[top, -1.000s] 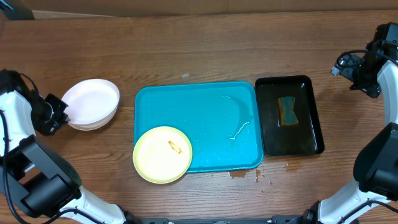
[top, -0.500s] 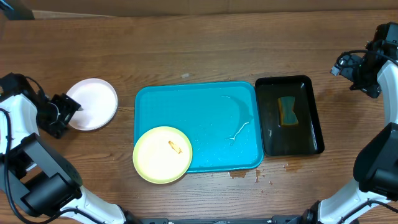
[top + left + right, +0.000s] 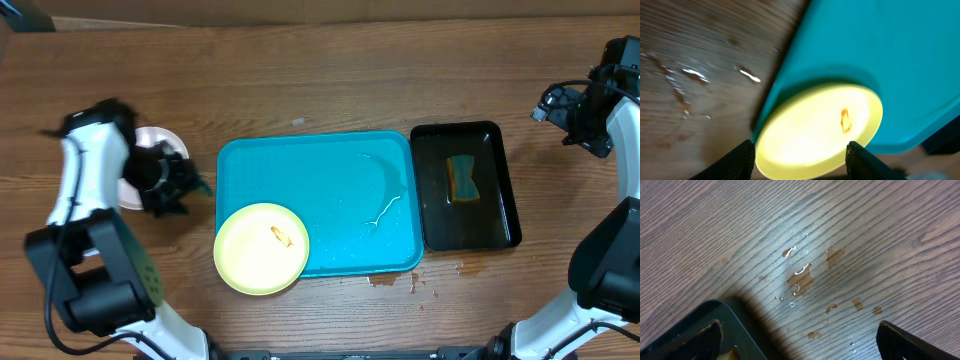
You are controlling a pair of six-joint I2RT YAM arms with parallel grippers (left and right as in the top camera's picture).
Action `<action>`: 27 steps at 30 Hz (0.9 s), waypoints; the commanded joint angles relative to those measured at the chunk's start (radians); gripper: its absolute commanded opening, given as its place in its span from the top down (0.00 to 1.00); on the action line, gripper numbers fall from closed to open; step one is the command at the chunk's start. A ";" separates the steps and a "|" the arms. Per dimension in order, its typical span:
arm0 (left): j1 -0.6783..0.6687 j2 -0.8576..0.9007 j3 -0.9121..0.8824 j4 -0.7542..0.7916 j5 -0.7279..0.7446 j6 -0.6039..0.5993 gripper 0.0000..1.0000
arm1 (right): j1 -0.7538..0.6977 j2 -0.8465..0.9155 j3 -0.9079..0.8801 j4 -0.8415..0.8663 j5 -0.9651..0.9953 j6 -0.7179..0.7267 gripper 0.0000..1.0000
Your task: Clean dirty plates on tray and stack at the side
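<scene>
1. Pale yellow plate (image 3: 261,248) lies flat on the near-left corner of the turquoise tray (image 3: 330,180), its edge overhanging the rim onto the counter (image 3: 300,80). A small red-orange smear (image 3: 281,236) sits near its centre.
2. Left wrist view: the same plate (image 3: 810,135), smear (image 3: 845,120) and tray (image 3: 880,45) show beyond the fingertips.
3. White plate (image 3: 152,139) rests on the counter left of the tray, apart from it and partly hidden by the left arm (image 3: 85,170). I cannot tell whether more than one lies there.
4. Tray surface carries thin water streaks (image 3: 385,210).
5. Left jaws: blurred overhead, between the white plate and the tray; fingers apart, nothing held.
6. Black tray (image 3: 503,200) stands just right of the turquoise tray, with a sponge (image 3: 461,177) inside.
7. Right jaws: spread wide and empty, above the wet counter (image 3: 805,275) beside the black tray's corner (image 3: 735,325).
</scene>
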 commanded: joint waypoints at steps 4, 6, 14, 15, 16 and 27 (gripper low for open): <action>-0.209 -0.167 -0.013 -0.069 -0.090 -0.032 0.40 | -0.003 -0.024 0.011 0.002 0.006 0.004 0.00; -0.283 -0.239 -0.030 -0.087 -0.127 -0.087 0.40 | -0.003 -0.024 0.011 0.002 0.007 0.004 0.00; -0.541 -0.498 -0.238 -0.085 -0.315 -0.396 0.36 | -0.003 -0.024 0.011 0.002 0.006 0.004 0.00; -0.559 -0.521 -0.268 -0.077 -0.322 -0.431 0.38 | -0.003 -0.024 0.011 0.002 0.007 0.004 0.00; -0.572 -0.544 -0.297 -0.071 -0.338 -0.477 0.43 | -0.003 -0.024 0.011 0.002 0.007 0.004 0.00; -0.561 -0.629 -0.557 0.031 -0.377 -0.795 0.44 | -0.003 -0.024 0.011 0.002 0.006 0.004 0.00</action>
